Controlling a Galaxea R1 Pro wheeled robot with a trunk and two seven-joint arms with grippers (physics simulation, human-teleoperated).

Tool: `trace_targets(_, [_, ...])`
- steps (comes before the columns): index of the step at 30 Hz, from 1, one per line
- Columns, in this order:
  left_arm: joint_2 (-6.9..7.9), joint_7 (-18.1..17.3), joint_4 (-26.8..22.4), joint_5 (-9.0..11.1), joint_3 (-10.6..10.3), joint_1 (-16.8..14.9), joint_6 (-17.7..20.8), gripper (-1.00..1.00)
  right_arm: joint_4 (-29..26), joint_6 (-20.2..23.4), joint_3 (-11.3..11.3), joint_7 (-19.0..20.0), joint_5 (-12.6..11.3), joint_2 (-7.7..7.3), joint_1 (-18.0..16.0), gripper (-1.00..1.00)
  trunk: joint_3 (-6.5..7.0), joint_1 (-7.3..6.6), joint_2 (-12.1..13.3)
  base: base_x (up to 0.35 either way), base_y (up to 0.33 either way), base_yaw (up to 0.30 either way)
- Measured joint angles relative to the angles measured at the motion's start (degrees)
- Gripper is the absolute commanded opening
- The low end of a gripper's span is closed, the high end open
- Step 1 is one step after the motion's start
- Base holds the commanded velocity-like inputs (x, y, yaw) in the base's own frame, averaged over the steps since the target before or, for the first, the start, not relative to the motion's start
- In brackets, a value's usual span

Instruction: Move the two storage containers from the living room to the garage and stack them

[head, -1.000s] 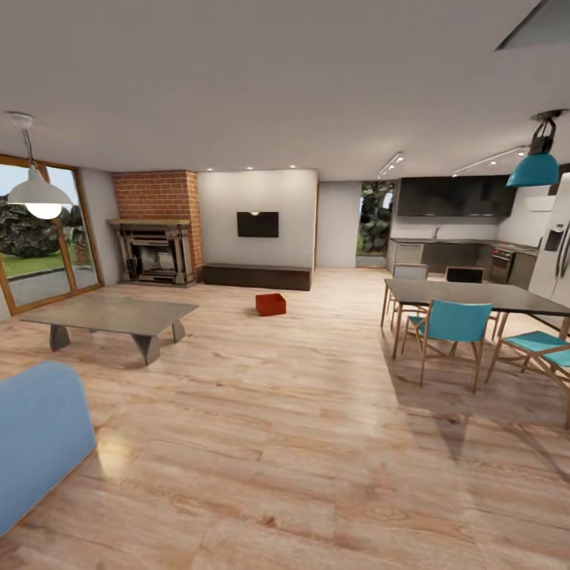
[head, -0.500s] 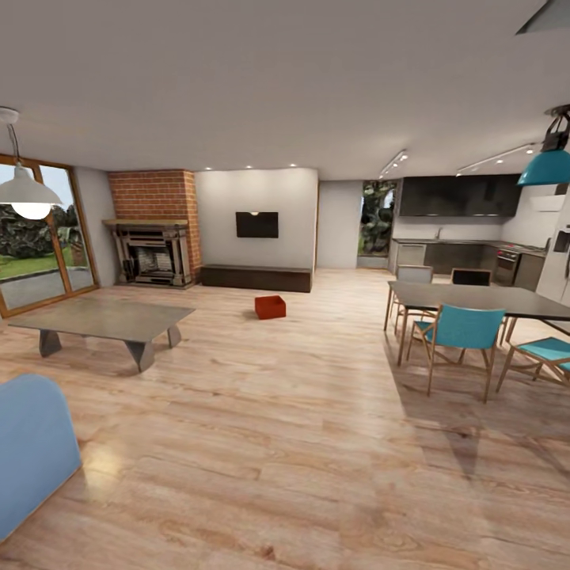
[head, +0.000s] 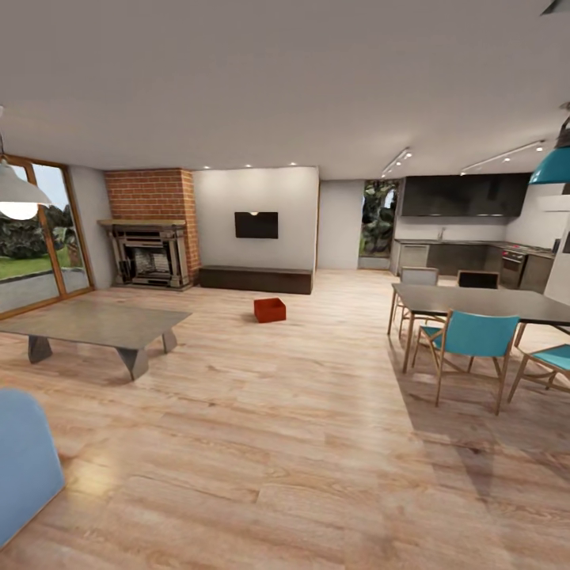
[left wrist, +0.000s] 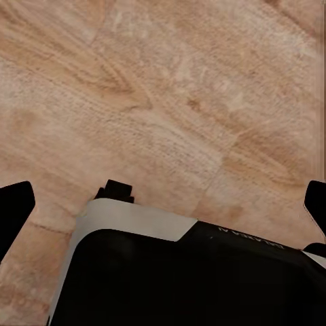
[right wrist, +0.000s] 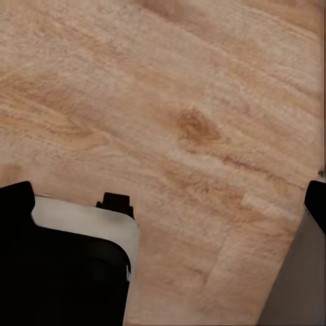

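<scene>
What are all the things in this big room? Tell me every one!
storage container: one, orange-red, on the wood floor before the TV wall
fireplace: one, red brick, far left
TV: one, black, on the white wall
low bench: one, dark, under the TV
coffee table: one, grey, left
sofa: one, blue, near left corner
dining table: one, dark, right
chairs: several, teal seats, around the dining table
hanging lamps: two, one teal, one white
kitchen: dark cabinets, far right
left gripper: dark fingertips apart, over wood floor
right gripper: dark fingertips apart, over wood floor

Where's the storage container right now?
In the head view, one storage container sits on the wood floor near mid-picture, in front of the low dark bench under the wall TV, right of the coffee table.
</scene>
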Motion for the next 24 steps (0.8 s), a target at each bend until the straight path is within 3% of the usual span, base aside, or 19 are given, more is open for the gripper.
trace_targets(9, [0.32,0.00,0.00,0.35,0.14,0.00,-0.03,1.00,-0.05,0.04,-1.95,-0.16,-0.38,-0.15,0.00,1.00,0.00,0.00,0.00,0.324,0.000,0.000])
trace_targets(15, [0.41,0.00,0.00,0.43,0.21,0.00,-0.04,1.00,-0.08,0.07,-5.55,-0.21,-0.40,-0.25,0.00,1.00,0.00,0.00,0.00,0.324,0.000,0.000])
trace_targets(18, [0.43,0.00,0.00,0.44,0.22,0.00,-0.04,1.00,-0.20,0.05,-8.78,-0.22,-0.33,-0.78,-0.01,1.00,0.00,0.00,-0.01,0.324,0.000,0.000])
trace_targets(24, [0.32,0.00,0.00,0.22,0.13,0.00,0.02,1.00,-0.28,0.04,-9.06,-0.12,-0.14,-0.92,-0.01,1.00,0.00,0.00,-0.01,0.324,0.000,0.000])
